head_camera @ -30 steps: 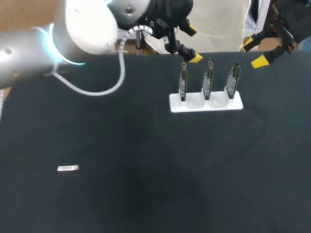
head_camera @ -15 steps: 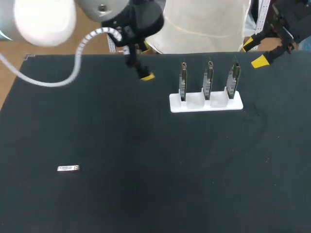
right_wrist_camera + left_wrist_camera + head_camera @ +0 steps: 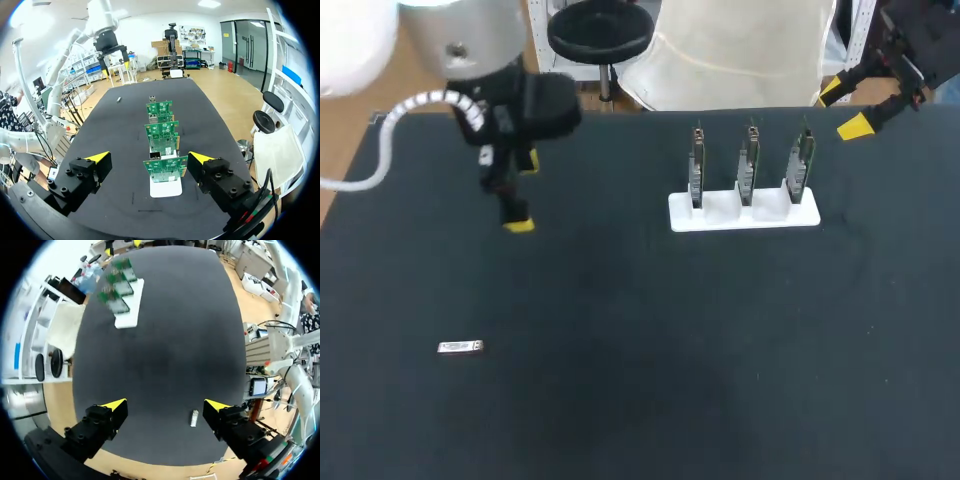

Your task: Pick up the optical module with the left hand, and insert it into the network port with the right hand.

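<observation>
The optical module [image 3: 460, 347] is lying flat on the black table [image 3: 640, 400], out toward the robot's left and near its front edge. Seen from the head camera, its long axis is running side to side across the table. I cannot make out which end is the plug. The left gripper [image 3: 523, 195] is hanging above the table, farther back than the module and well apart from it. Its fingers are spread wide and holding nothing. In the left wrist view the module [image 3: 194, 418] is showing between the tips of that gripper [image 3: 165, 406], nearer one finger, its length pointing away. The right gripper [image 3: 842, 107] is waiting at the far right corner, jaws wide apart and empty, behind the white holder [image 3: 742, 213] with three green boards [image 3: 165, 167] standing upright in it.
</observation>
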Action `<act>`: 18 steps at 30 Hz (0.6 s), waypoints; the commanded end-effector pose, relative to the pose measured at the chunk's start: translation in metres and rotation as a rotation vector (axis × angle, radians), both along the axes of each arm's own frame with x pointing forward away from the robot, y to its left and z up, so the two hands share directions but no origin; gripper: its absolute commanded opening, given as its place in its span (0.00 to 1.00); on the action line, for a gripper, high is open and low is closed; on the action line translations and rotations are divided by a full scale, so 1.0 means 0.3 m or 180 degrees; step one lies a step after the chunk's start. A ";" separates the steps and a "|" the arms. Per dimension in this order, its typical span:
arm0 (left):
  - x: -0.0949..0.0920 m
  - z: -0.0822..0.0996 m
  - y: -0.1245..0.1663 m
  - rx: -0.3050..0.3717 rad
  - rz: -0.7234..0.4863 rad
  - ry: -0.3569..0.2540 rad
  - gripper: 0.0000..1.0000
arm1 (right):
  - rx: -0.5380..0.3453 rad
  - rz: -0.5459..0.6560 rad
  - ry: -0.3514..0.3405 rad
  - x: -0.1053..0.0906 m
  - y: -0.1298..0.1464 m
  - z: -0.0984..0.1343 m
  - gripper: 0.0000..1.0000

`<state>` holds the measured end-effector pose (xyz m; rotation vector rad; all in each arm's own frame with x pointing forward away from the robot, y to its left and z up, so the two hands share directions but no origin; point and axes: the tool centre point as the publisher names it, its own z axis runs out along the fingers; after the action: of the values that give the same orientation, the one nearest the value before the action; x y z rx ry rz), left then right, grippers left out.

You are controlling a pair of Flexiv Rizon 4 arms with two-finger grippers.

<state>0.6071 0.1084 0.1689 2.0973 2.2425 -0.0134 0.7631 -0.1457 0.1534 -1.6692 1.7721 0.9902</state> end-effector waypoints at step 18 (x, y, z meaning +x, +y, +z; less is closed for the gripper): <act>-0.331 -0.343 0.180 -0.0324 0.0489 0.0070 1.00 | -0.0002 -0.0011 -0.0013 -0.006 0.001 0.000 1.00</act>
<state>0.5144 0.1576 0.0759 1.9262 2.3977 -0.1050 0.7631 -0.1457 0.1534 -1.6691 1.7722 0.9901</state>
